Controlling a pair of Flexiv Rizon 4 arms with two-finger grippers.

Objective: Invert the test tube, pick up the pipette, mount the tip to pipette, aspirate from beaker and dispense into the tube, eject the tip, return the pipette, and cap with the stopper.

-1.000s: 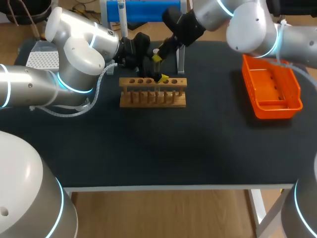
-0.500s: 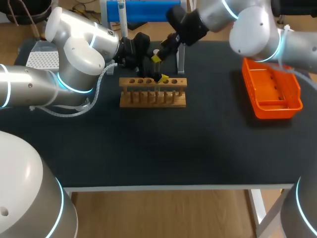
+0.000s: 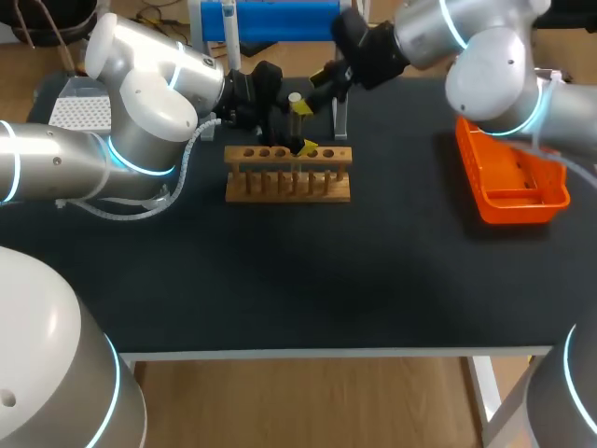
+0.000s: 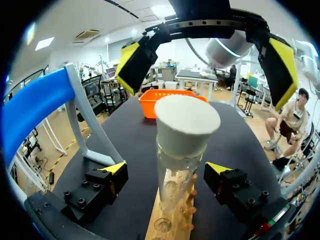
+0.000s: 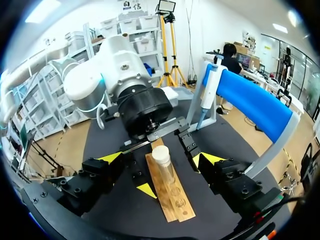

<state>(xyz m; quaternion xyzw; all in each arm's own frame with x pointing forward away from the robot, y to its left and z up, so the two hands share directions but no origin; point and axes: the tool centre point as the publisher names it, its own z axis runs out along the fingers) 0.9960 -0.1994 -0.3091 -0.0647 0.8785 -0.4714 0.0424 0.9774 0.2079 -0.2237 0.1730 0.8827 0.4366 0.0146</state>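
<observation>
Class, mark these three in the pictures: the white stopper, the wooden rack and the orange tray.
white stopper (image 4: 186, 125): left wrist view, middle of its white body.
wooden rack (image 3: 280, 195): head view, the base board at its front.
orange tray (image 3: 519, 207): head view, its near wall.

Reference item: rack (image 3: 288, 174), on the table (image 3: 373, 271). The test tube (image 4: 176, 170) stands in the rack, with the stopper (image 4: 186, 125) seated on its mouth. Pipette stand (image 3: 270, 19) — directly behind the rack. Tray (image 3: 511, 177) — well right of the rack; tip box (image 3: 79, 112) well left of it, slightly behind.
</observation>
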